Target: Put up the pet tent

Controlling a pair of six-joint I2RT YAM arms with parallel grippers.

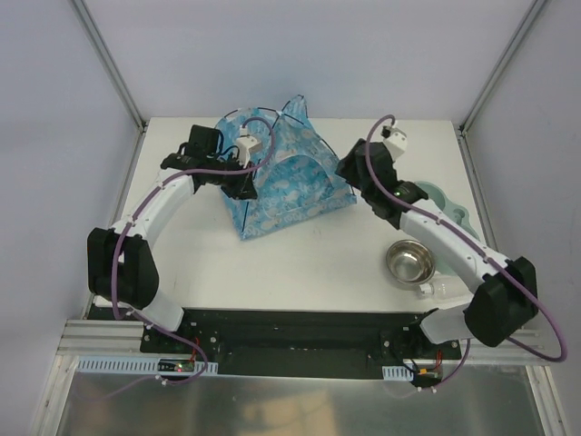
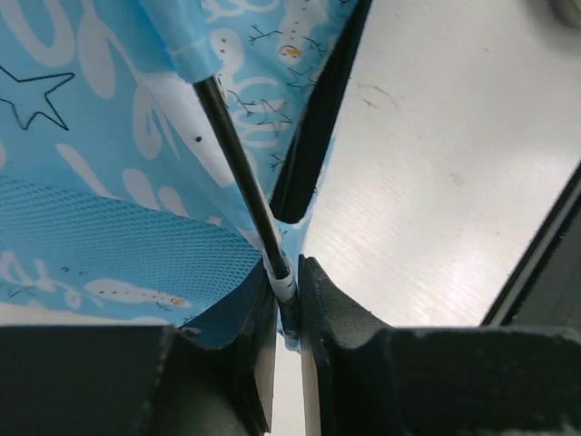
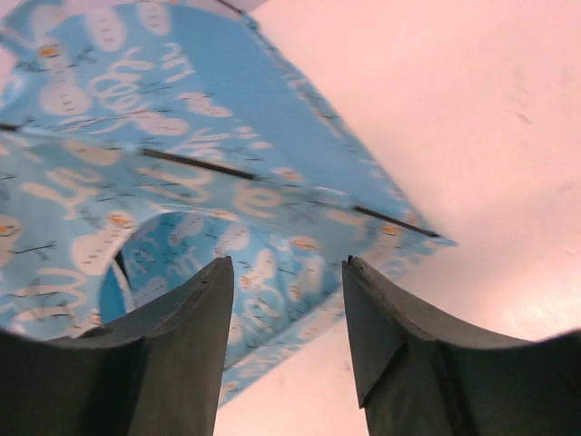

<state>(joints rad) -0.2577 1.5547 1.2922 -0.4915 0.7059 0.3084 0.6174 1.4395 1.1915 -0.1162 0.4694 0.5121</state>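
The pet tent (image 1: 286, 177) stands upright at the back middle of the white table, blue with a white print and an arched doorway facing the front. My left gripper (image 1: 243, 186) is at its left side. In the left wrist view it (image 2: 289, 272) is shut on the white-tipped end of a thin black pole (image 2: 238, 163) and a fold of blue fabric (image 2: 109, 136). My right gripper (image 1: 349, 173) hovers at the tent's right corner. In the right wrist view it (image 3: 286, 263) is open with nothing between the fingers, and the tent (image 3: 182, 118) lies just beyond.
A steel bowl (image 1: 410, 262) sits at the front right by my right arm. Behind it is a teal dish (image 1: 440, 204), and a clear bottle (image 1: 440, 289) lies near the right arm's base. Frame posts rise at the table's back corners.
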